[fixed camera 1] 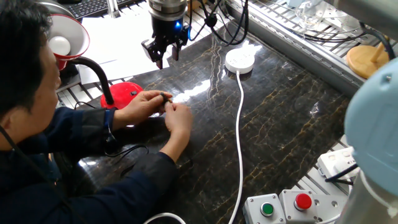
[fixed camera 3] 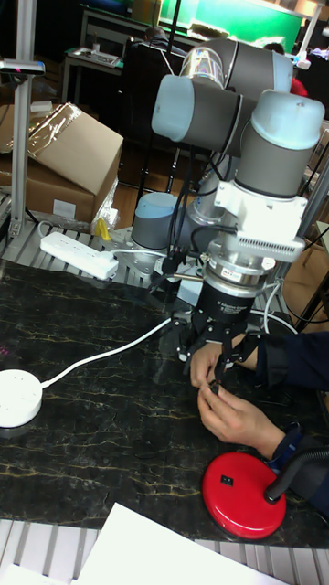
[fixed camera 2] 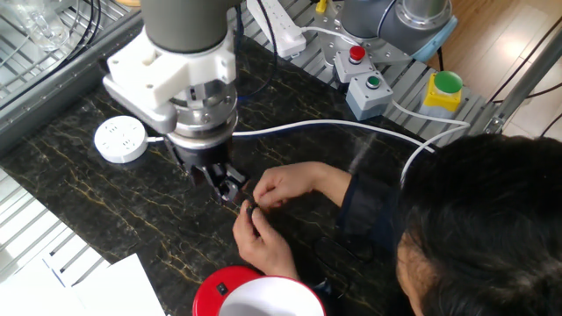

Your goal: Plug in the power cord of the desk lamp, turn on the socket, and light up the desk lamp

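Note:
The desk lamp has a red base [fixed camera 1: 126, 95] [fixed camera 3: 240, 494], a black gooseneck and a red shade [fixed camera 1: 63, 38] [fixed camera 2: 260, 298] at the table's near-left. A person's two hands [fixed camera 1: 163, 109] [fixed camera 3: 224, 399] hold the small black plug [fixed camera 2: 251, 209] [fixed camera 3: 216, 388] of the power cord beside the base. My gripper [fixed camera 1: 164, 53] [fixed camera 2: 225, 183] [fixed camera 3: 216, 355] hangs open just above and behind those hands, with nothing between its fingers. The round white socket [fixed camera 1: 239, 60] [fixed camera 2: 120, 139] [fixed camera 3: 16, 398] lies apart on the dark marble, its thick white cable [fixed camera 1: 240, 130] trailing off.
A person leans over the table at the lamp side. A white power strip [fixed camera 1: 336, 163] [fixed camera 3: 78, 254] and a box with green and red buttons [fixed camera 1: 283, 207] [fixed camera 2: 361, 77] sit at the table's edge. White paper [fixed camera 1: 124, 34] lies behind the gripper.

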`<state>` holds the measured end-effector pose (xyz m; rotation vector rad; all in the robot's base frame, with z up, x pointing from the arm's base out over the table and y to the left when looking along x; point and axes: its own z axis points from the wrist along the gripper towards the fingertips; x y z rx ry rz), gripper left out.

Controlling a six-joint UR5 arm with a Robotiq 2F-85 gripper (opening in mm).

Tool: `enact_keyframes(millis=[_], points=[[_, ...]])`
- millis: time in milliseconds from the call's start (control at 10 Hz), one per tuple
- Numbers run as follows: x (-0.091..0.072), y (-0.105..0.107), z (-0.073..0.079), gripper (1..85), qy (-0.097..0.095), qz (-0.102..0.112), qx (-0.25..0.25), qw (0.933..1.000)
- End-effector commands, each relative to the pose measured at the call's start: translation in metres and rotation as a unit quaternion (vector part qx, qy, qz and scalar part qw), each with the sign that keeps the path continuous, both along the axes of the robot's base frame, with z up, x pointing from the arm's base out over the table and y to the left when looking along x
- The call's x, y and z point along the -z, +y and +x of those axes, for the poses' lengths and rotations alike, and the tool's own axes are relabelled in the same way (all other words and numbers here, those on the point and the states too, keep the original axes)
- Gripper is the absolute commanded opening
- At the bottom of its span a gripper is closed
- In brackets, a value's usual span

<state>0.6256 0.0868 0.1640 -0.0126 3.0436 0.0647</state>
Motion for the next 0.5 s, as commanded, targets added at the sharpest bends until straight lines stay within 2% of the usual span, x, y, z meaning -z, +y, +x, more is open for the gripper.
enact_keyframes(millis=[0, 200, 400], points=[[-0.0030, 0.0167, 0.0048, 48.7, 0.012, 0.013, 0.005, 0.9998], [0.0003, 0.0189, 0.0085, 43.7, 0.013, 0.000, 0.009, 0.9999], [0.0048, 0.0172, 0.0128, 42.7, 0.010, -0.005, 0.010, 0.9999]])
